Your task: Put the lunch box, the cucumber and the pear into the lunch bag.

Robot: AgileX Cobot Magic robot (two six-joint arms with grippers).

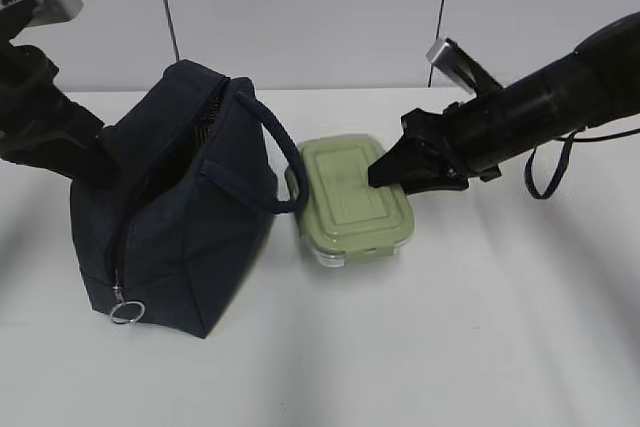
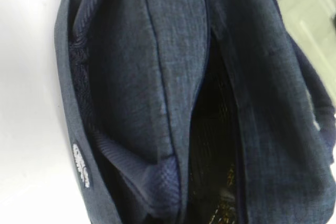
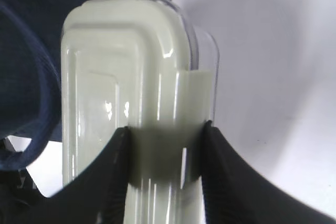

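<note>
Lunch bag point(image 1: 175, 227) unzipped; lunch box point(image 1: 350, 202) beside it.

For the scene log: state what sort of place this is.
Probably a lab or test bench: a bare white table, a plain panelled wall behind, and only a lunch bag and lunch box set out.

I see a plain white table point(image 1: 480, 347) filling the lower part of my exterior view, with soft grey shadows lying across it. Behind it stands a pale wall point(image 1: 320, 7), split by two thin dark seams point(image 1: 167, 7) that run down to the table's far edge. In both wrist views the same white surface shows at the sides.
</note>
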